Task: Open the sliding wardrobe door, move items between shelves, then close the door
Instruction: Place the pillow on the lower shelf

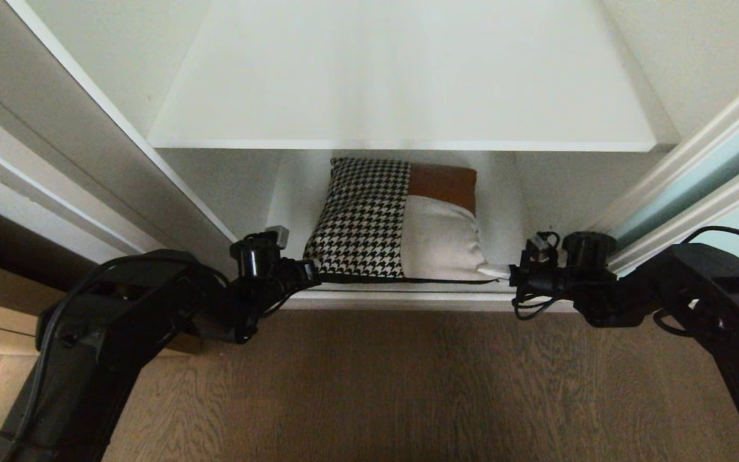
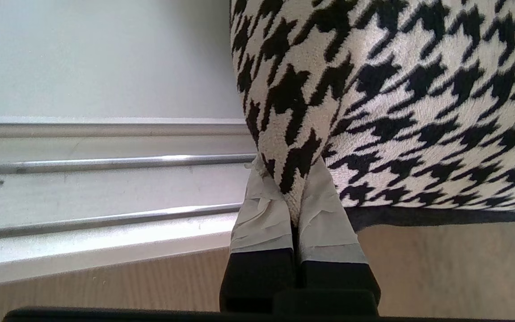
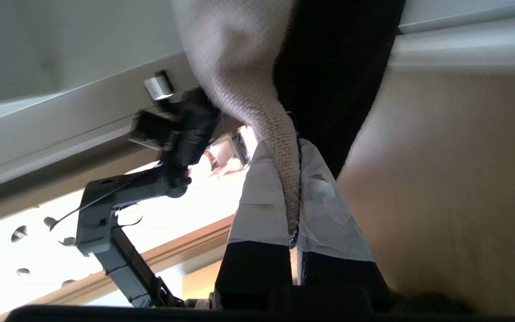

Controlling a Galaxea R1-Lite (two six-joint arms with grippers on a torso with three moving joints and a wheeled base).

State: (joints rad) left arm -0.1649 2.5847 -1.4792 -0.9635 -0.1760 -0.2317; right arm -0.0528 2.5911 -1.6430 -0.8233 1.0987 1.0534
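The left gripper has its taped fingers pinched tight on the houndstooth near corner of the cushion, and the right gripper likewise clamps the grey-beige near corner between its taped pads. The cushion sits at the front of the lower shelf of the white wardrobe, its black near edge over the door track, under the upper shelf. The sliding wardrobe door stands pushed aside at the right, above the wood floor.
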